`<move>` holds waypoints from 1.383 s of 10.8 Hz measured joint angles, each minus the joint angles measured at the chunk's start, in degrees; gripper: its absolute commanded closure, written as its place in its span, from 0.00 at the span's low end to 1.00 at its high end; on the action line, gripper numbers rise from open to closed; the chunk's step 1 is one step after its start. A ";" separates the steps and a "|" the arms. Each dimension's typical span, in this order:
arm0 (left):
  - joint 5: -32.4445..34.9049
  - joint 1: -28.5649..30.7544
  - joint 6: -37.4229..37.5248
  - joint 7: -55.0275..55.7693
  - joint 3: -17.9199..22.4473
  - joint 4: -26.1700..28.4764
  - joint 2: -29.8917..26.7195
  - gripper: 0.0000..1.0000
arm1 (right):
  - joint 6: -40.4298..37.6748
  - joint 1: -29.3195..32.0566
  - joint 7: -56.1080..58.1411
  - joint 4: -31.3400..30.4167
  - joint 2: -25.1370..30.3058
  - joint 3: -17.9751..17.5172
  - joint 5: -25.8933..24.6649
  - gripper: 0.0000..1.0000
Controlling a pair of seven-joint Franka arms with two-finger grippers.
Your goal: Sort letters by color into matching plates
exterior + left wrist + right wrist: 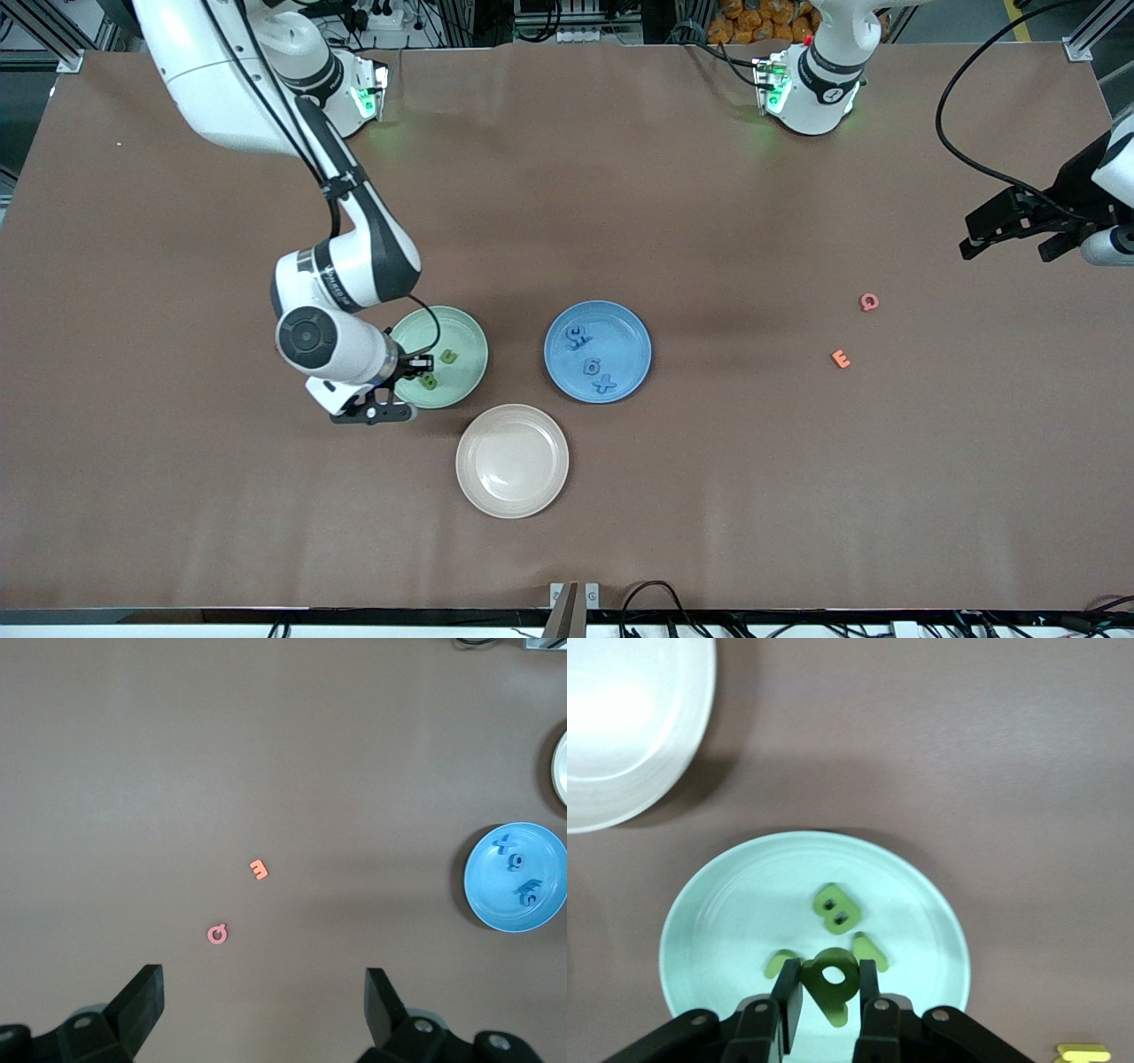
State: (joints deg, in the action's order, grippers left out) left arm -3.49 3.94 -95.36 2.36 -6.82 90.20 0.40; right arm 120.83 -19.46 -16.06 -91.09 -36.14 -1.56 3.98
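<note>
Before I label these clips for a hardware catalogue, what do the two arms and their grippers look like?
Both arms are glossy white with black joint bands. The right arm has a round dark cap at its wrist joint and a black cable running down its length. Its right gripper has black, flat-sided fingers. The left gripper is black too, with blocky wedge-shaped fingers. Each base carries a green light.

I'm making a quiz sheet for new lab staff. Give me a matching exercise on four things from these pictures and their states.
Things:
1. right hand
2. left hand
3. beige plate
4. blue plate

States:
A. holds nothing
B. open, waiting above the table's left-arm end
C. holds blue letters
D. shut on a green letter over the green plate

Pairs: 1-D, 2-B, 3-A, 4-C
</note>
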 measured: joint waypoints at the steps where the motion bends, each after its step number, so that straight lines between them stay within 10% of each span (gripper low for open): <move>1: 0.00 0.00 0.00 0.00 0.02 0.00 0.01 0.00 | -0.01 -0.80 0.00 -0.14 0.00 0.01 0.00 0.00; 8: 0.00 0.01 -0.02 0.00 0.01 0.08 0.09 0.00 | -6.07 0.60 8.74 0.83 2.74 6.00 -0.01 0.00; 15: 0.00 0.02 -0.02 0.00 0.00 0.20 0.09 0.00 | -6.60 15.01 27.17 3.04 4.68 10.84 -0.08 0.00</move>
State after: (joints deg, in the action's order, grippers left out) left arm -3.49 3.96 -95.39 2.36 -6.82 90.40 0.49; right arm 114.23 -4.45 11.11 -88.05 -31.46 9.28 3.90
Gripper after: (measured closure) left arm 0.000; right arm 0.000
